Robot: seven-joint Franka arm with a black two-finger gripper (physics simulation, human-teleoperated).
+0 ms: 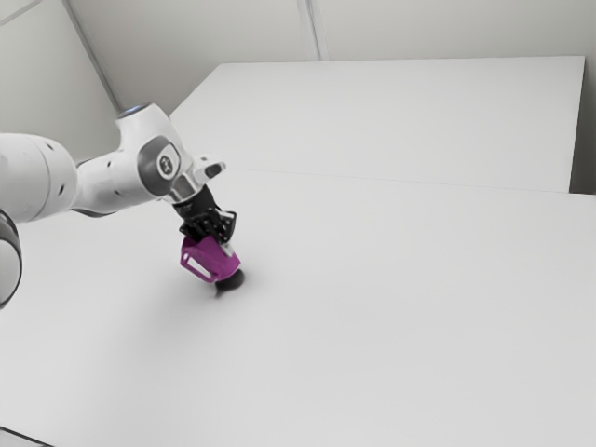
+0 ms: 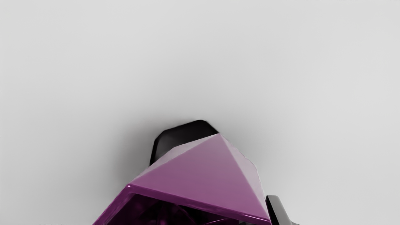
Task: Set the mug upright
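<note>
The mug (image 1: 216, 262) is plain purple; the tool (image 1: 216, 241) black; the arm (image 1: 110, 182) white and dark grey; the table (image 1: 372, 298) pale grey.

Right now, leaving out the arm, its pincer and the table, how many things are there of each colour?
Purple: 1 (the mug)
Black: 1 (an item partly hidden by the mug; I can't tell what it is)
Total: 2
</note>
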